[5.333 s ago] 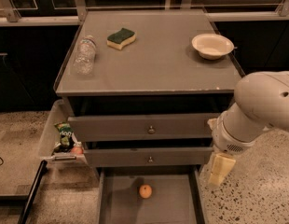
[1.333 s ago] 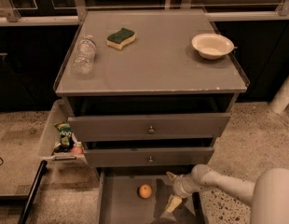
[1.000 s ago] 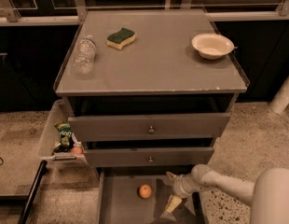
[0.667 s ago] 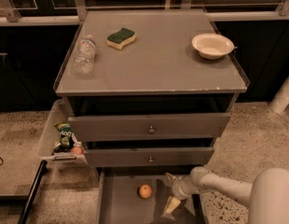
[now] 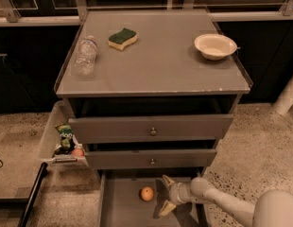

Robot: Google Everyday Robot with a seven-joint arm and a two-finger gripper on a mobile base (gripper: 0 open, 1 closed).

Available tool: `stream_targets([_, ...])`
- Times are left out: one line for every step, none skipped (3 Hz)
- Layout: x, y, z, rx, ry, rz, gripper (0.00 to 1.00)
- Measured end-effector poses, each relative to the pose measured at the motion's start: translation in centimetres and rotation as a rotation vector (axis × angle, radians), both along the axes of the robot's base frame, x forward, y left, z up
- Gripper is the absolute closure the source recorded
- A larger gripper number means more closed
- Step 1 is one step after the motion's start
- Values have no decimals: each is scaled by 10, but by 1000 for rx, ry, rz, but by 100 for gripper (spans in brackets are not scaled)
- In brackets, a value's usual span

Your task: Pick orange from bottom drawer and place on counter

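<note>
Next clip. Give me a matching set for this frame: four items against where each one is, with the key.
Things
1. small round orange
2. green and yellow sponge
3. clear plastic bottle
4. robot's gripper

Places
A. lying on its side near the left edge of the grey counter
B. on the floor of the open grey bottom drawer
C. over the bottom drawer, just right of the orange, fingers open
D. toward the back of the counter, left of the white bowl

Pairs: 1-B, 2-D, 3-A, 4-C
</note>
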State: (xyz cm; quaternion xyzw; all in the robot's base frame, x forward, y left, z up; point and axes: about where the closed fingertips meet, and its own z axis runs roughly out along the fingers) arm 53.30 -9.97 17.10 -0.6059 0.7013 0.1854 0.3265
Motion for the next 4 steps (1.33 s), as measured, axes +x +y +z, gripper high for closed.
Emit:
stream_targets([5,19,-12,71,-30,36,0])
stream_targets([10,37,-19,141,-31,86,0])
stream_targets([13,56,-27,199,0,148,0])
stream_targets([14,70,-34,232,30,194,0])
